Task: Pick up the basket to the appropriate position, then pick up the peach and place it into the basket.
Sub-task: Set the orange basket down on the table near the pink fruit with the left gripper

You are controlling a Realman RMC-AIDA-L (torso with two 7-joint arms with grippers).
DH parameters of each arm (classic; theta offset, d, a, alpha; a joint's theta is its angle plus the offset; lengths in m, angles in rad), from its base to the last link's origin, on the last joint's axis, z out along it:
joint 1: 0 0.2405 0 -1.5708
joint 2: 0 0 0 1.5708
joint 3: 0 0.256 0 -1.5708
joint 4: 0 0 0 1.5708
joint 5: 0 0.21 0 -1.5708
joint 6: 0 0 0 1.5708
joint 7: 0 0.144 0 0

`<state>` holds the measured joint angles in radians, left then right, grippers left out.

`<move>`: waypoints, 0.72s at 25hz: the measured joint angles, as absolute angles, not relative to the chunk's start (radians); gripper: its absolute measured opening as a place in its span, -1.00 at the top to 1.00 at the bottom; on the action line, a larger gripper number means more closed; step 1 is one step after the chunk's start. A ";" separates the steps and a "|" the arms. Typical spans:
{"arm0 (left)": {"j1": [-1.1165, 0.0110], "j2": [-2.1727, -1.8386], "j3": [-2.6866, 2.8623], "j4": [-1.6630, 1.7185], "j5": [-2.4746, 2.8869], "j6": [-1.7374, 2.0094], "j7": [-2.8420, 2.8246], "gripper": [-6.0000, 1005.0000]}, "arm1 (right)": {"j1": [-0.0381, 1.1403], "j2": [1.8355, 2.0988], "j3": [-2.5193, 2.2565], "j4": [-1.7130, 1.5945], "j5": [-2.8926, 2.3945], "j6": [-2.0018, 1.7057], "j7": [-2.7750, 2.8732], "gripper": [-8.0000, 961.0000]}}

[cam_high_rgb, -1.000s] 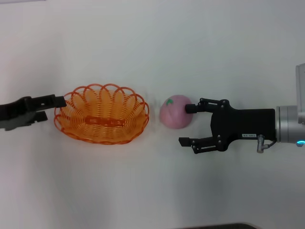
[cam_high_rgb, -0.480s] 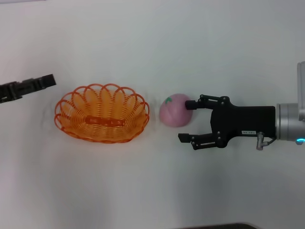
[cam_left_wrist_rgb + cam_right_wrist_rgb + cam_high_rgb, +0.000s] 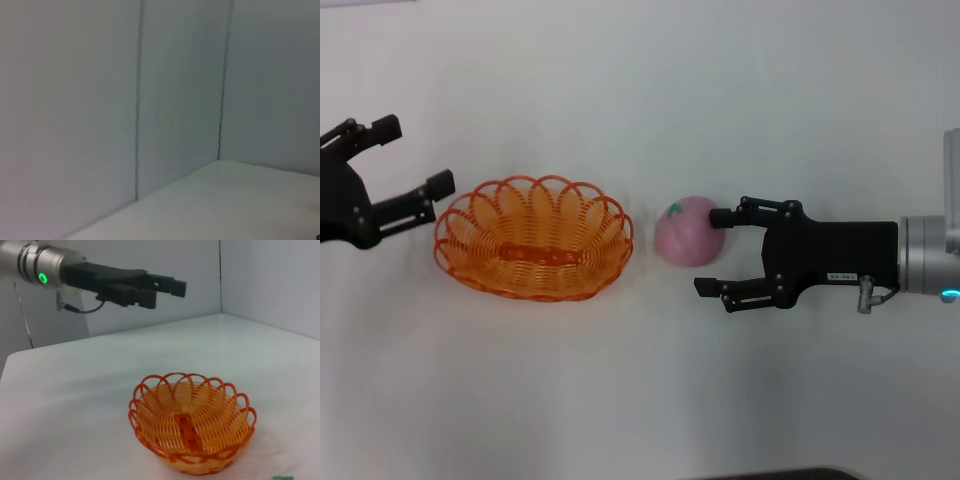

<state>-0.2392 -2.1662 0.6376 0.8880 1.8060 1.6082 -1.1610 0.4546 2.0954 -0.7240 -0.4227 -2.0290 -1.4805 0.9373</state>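
1. At far left in the head view, one black left gripper (image 3: pixel 412 160) hangs above the white table (image 3: pixel 640 400), fingers spread wide, holding nothing.
2. Just beside it sits one shallow oval orange basket of looped wire-like strands (image 3: pixel 533 250), scalloped rim up.
3. Right of that lies one round, smooth pale pink peach (image 3: pixel 688 231).
4. One black right gripper (image 3: pixel 712 252) stands open; its far fingertip seems to touch the peach.

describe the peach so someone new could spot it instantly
On the white table, look right of the shallow oval orange wire basket. The round pale pink peach sits between the basket and the open black right gripper, one fingertip at its side. Only it is pink, with a small green leaf mark.
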 joint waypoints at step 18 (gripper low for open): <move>-0.207 -2.164 0.644 0.855 1.922 1.652 -1.024 -0.75 | 0.456 2.095 -0.724 -0.409 -2.026 -1.473 0.936 -0.92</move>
